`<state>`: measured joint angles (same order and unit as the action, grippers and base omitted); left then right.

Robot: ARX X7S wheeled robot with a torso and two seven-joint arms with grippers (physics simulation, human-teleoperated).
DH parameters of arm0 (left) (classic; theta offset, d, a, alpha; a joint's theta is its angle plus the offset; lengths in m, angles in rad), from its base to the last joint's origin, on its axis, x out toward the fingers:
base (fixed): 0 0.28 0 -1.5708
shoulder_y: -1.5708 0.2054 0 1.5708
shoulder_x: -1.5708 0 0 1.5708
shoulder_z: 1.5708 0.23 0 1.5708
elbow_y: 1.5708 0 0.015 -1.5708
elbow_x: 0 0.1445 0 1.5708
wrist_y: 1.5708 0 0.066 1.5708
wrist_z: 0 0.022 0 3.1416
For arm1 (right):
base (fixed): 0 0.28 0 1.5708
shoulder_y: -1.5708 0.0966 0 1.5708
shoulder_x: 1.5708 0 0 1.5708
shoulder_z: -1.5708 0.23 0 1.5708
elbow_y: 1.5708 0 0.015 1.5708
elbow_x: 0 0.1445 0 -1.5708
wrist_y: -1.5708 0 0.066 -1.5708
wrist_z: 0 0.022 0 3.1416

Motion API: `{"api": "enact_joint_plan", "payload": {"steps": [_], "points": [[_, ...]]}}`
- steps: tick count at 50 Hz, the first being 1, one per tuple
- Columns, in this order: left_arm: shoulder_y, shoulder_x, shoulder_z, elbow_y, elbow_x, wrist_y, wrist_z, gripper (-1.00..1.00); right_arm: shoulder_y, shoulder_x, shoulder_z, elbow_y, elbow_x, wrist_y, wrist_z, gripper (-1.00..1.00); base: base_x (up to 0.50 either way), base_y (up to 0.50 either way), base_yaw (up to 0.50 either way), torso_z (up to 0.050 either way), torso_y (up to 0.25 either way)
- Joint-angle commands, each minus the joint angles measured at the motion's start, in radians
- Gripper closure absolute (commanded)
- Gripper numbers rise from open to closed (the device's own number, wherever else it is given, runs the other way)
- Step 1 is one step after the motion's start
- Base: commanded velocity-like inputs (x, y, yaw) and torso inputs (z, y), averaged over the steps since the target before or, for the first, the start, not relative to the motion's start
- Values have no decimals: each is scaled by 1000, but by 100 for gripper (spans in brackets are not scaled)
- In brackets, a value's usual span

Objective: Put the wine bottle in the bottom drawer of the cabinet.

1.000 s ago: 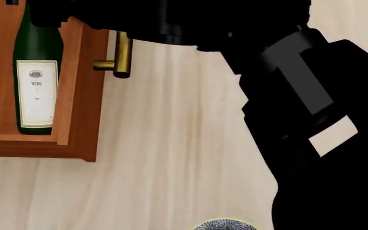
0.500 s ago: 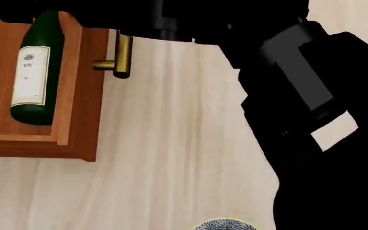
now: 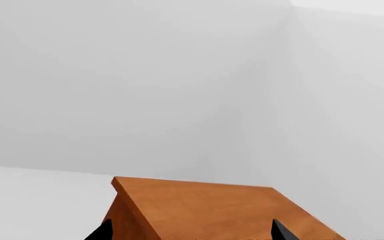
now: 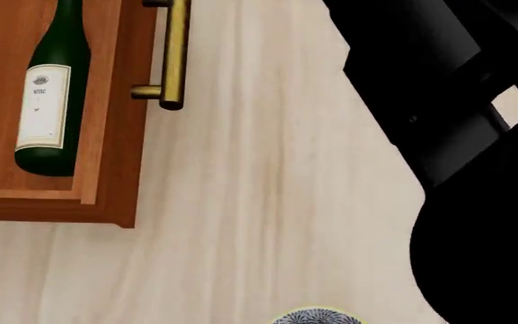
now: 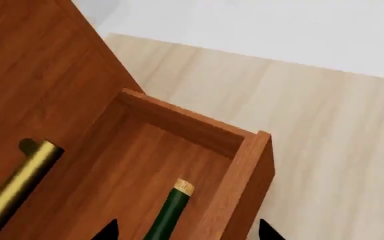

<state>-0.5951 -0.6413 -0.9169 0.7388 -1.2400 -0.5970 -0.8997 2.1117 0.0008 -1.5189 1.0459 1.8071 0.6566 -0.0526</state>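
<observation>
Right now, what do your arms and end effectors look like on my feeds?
The head view shows one arm, on its right side: bulky, matte black, with blocky rounded segments and a lighter grey panel. No cables or markings are visible. In each wrist view, only two pointed black fingertips show at the frame edge.

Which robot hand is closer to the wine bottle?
The right gripper: its camera looks down on the wine bottle lying in the bottom drawer. The left gripper faces the cabinet top.
</observation>
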Motion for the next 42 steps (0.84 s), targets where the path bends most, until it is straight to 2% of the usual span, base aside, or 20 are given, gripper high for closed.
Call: {"api": "enact_joint_plan", "payload": {"steps": [1, 4, 6, 7, 10, 15, 21, 23, 31, 32, 35, 42], "points": [[6, -1, 9, -2, 13, -1, 5, -100, 190, -1, -75, 36, -38, -12, 26, -100, 0, 0, 0, 0, 0], [9, -1, 10, -1, 14, -2, 6, -100, 242, -1, -67, 29, -46, -12, 33, -100, 0, 0, 0, 0, 0], [8, -5, 13, -2, 13, -4, 4, -100, 244, -1, 55, 33, -146, 30, 40, -100, 0, 0, 0, 0, 0], [9, -6, 12, -1, 15, -5, 3, -100, 244, -1, 199, 23, -296, 68, 51, -100, 0, 0, 0, 0, 0], [7, -9, 16, -2, 11, -7, 0, -100, 244, -1, 491, 0, -584, 174, 57, -100, 0, 0, 0, 0, 0], [9, -6, 13, -4, 14, -2, 6, -100, 244, -1, 843, -65, -975, 334, 48, -100, 0, 0, 0, 0, 0], [7, -5, 12, -5, 10, 0, 2, -100, 244, 0, 1090, -202, -1324, 507, 3, -100, 0, 0, 0, 0, 0], [7, -5, 12, -5, 9, 2, 6, -100, 244, 5, 1151, -262, -1371, 586, -12, -100, 0, 0, 0, 0, 0], [12, -6, 8, -3, 5, 2, 10, -100, 118, 107, 1265, -730, -1255, 913, 183, -100, 0, 0, 0, 0, 0], [14, -4, 7, -3, 6, 3, 12, -100, 115, 129, 1262, -734, -1167, 913, 253, -100, 0, 0, 0, 0, -10], [14, -7, 5, -2, 2, 2, 8, -100, 80, 230, 1260, -789, -765, 913, 593, -100, 0, 0, 0, 0, 0], [11, -15, 14, -1, 3, -2, 4, -100, 11, 335, 1269, -877, -308, 907, 978, -100, 0, 0, 0, 0, 0]]}}
